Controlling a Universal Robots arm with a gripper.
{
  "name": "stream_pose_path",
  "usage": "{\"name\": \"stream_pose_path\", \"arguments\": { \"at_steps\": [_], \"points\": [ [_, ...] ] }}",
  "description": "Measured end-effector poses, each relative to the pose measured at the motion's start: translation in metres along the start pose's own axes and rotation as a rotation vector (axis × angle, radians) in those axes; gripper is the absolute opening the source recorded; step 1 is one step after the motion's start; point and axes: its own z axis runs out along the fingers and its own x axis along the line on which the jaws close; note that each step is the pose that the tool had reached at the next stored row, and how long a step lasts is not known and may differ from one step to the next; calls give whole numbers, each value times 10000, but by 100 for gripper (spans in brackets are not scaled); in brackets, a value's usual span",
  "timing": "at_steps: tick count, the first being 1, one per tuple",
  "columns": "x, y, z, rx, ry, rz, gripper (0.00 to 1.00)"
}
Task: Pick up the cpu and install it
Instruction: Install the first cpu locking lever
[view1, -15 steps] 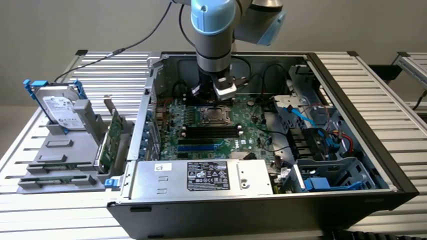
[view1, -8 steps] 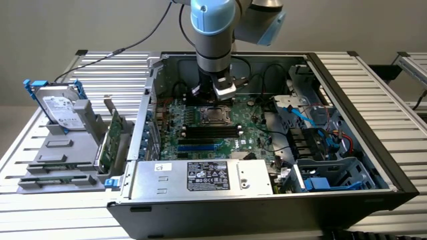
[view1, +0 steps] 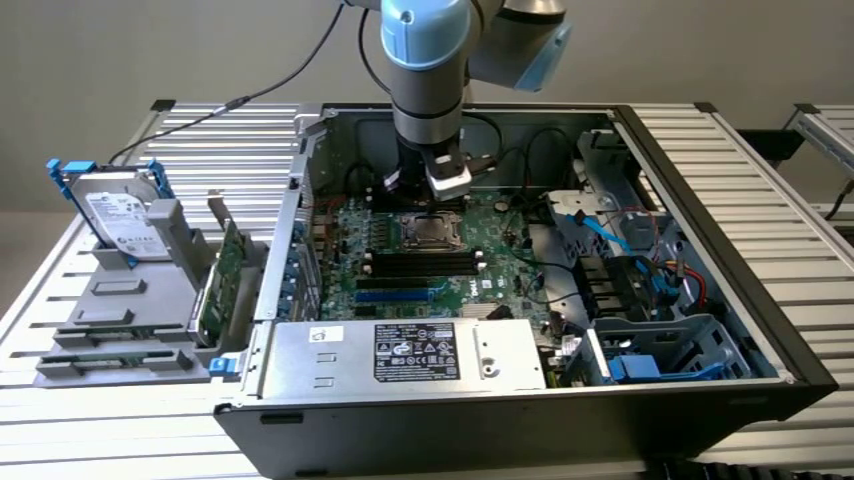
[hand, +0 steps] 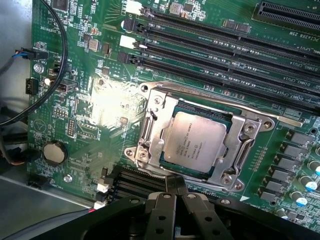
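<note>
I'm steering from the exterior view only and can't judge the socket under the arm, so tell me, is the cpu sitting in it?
Observer: Yes. In the wrist view the cpu lies flat inside the socket's metal frame, silver top up.
Operator: Are the jaws holding anything?
Observer: No. The jaws are shut together with nothing between them, their tips by the frame's edge and off the cpu. I cannot tell whether they touch the frame.
Operator: Any cable lying across the socket?
Observer: None. The black cable curves over the board well apart from the socket.
</note>
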Motion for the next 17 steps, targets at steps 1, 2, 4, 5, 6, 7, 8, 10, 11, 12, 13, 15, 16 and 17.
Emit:
{"name": "stream_pose_path", "arguments": {
  "at_steps": [1, 2, 4, 5, 6, 7, 8, 10, 11, 12, 13, 15, 16, 17],
  "points": [
    [0, -2, 0, -1, 2, 9, 11],
    [1, -5, 1, -3, 3, 18, 11],
    [3, -12, 3, -8, 7, 34, 11],
    [4, -16, 5, -11, 9, 43, 11],
    [5, -18, 5, -17, 10, 50, 11],
    [6, -21, 6, -23, 11, 57, 11],
    [6, -22, 6, -31, 11, 64, 11],
    [6, -23, 7, -55, 9, 80, 11],
    [6, -24, 8, -73, 7, 87, 11],
    [7, -24, 7, -101, 1, 92, 11],
    [6, -24, 6, -133, -7, 99, 11],
    [7, -26, 8, -194, -19, 105, 11],
    [7, -27, 9, -237, -28, 107, 11],
    [8, -28, 10, -277, -36, 110, 11]
  ]
}}
